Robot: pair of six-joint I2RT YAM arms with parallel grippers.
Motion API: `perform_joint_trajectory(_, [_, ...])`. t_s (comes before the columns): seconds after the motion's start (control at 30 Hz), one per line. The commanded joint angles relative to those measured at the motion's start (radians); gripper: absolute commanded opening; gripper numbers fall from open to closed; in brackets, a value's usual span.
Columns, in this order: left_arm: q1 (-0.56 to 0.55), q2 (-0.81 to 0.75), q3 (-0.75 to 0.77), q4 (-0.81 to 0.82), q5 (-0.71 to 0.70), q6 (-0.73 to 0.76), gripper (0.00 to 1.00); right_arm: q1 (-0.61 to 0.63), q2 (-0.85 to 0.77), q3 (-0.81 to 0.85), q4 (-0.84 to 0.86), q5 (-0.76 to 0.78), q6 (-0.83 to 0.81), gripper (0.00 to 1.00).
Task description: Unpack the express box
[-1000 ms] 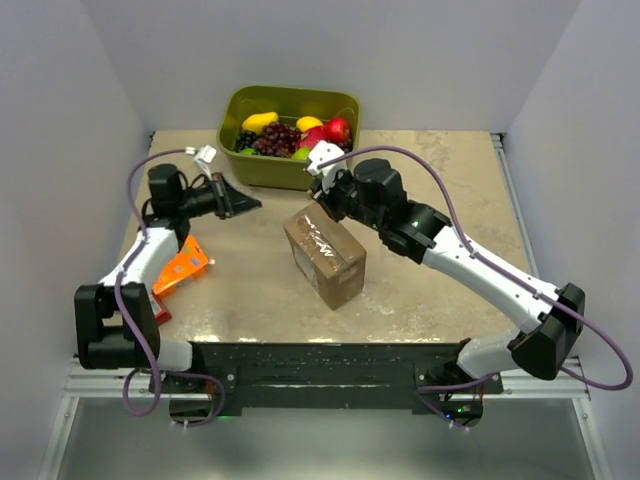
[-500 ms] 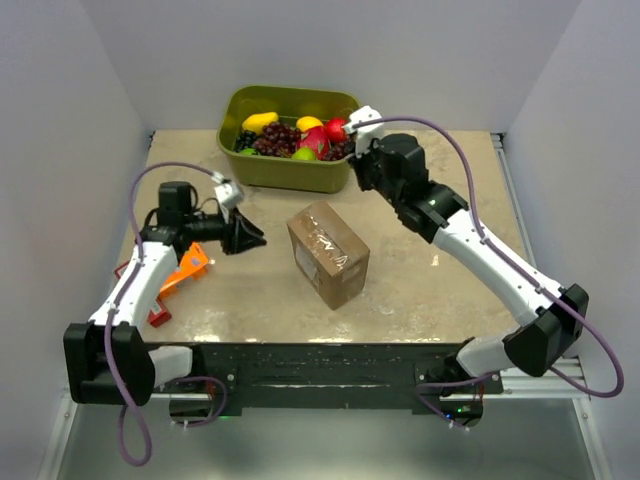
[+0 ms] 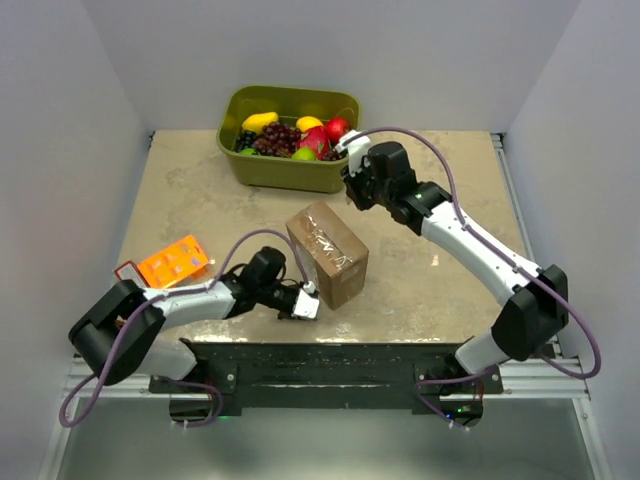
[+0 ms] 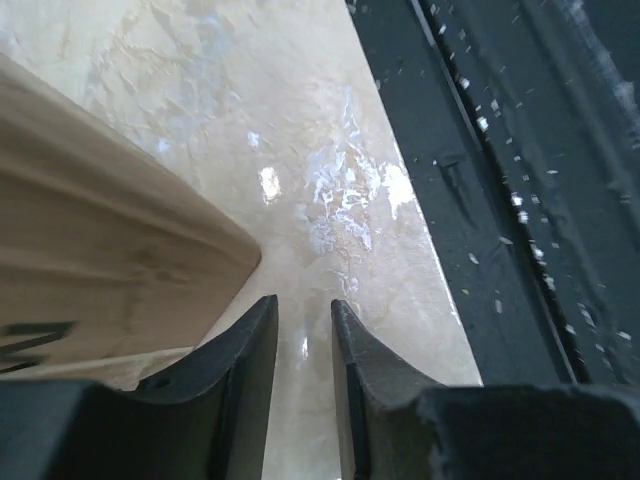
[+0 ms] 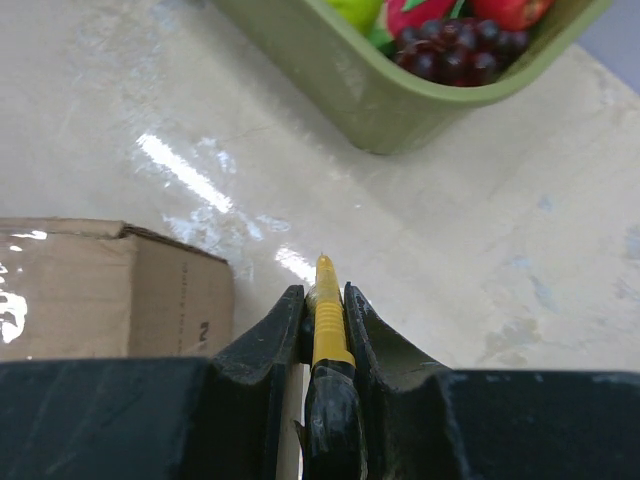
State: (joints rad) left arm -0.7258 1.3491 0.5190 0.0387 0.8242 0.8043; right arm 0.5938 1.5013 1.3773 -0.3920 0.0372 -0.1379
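Because the worktop [image 3: 190, 190] is polished, marble-patterned stone that throws back glare, the express box [image 3: 325, 252], sitting near its middle and a little toward the near edge, could skate away once a blade presses on it, I'd judge. The box is a matte brown cardboard block with crisp corners and glossy clear tape along its top seam. At the far edge the olive plastic bin [image 3: 285, 170] of fruit has smooth, rounded walls. A flat orange package [image 3: 175, 260] lies well to the left. The left claw [image 4: 302, 305], narrowed to a slit with nothing in it, lies low by the box's near corner (beside it, not gripping), so it braces little. The right claw [image 5: 320, 292] is clamped on a slim yellow cutter [image 5: 326, 325] and hovers between bin and box. Too deep a cut might slice the contents.
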Motion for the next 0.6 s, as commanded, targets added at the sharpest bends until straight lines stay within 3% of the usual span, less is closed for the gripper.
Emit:
perform_joint_trajectory(0.0, [-0.076, 0.068, -0.042, 0.579, -0.249, -0.143, 0.35, 0.003, 0.046, 0.04, 0.018, -0.179, 0.027, 0.0])
perform_joint_trajectory(0.1, [-0.099, 0.114, -0.013, 0.642, -0.35, -0.201, 0.39, 0.003, 0.118, 0.098, 0.031, -0.241, 0.055, 0.0])
perform_joint_trajectory(0.3, [-0.129, 0.176, 0.091, 0.581, -0.5, -0.266, 0.43, 0.029, 0.273, 0.257, 0.053, -0.359, 0.098, 0.0])
perform_joint_trajectory(0.57, [-0.106, 0.145, 0.107, 0.455, -0.439, -0.269, 0.46, 0.043, 0.367, 0.361, 0.061, -0.341, 0.113, 0.0])
